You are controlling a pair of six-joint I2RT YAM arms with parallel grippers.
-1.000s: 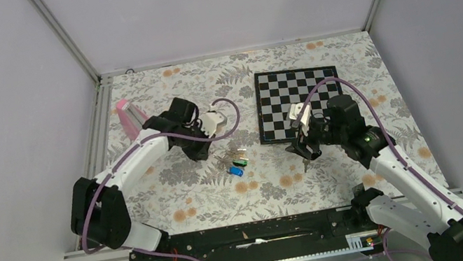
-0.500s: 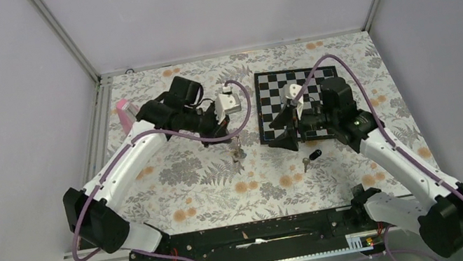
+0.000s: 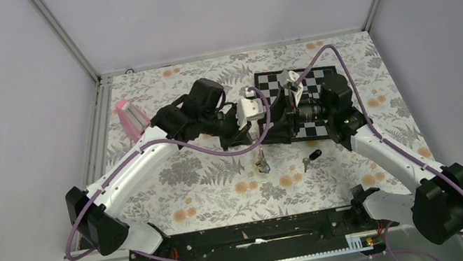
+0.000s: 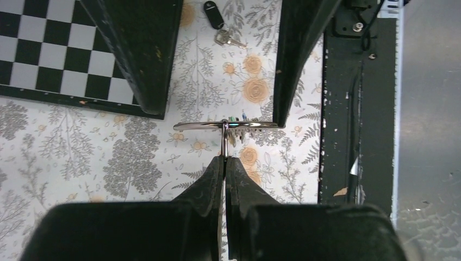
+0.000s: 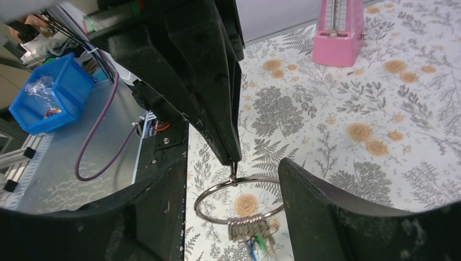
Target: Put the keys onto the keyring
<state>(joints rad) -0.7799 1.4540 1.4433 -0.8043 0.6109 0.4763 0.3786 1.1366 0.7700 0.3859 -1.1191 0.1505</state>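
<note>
The left gripper (image 4: pixel 224 159) clamps the keyring (image 5: pixel 247 225), which hangs upright inside the wide-apart right gripper (image 5: pixel 236 209). The black-headed key (image 4: pixel 213 13) points its blade toward the near edge of the tabletop (image 3: pixel 213 204).

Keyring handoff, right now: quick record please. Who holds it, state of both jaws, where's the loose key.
keyring: hanging in the air above the floral cloth, tags bunched at the bottom
left jaws: shut on the wire at the top of the ring
right jaws: open, straddling the ring; contact cannot be told
black-headed key: lying on the cloth near the chessboard, apart from both arms
that key on the ring: not yet
</note>
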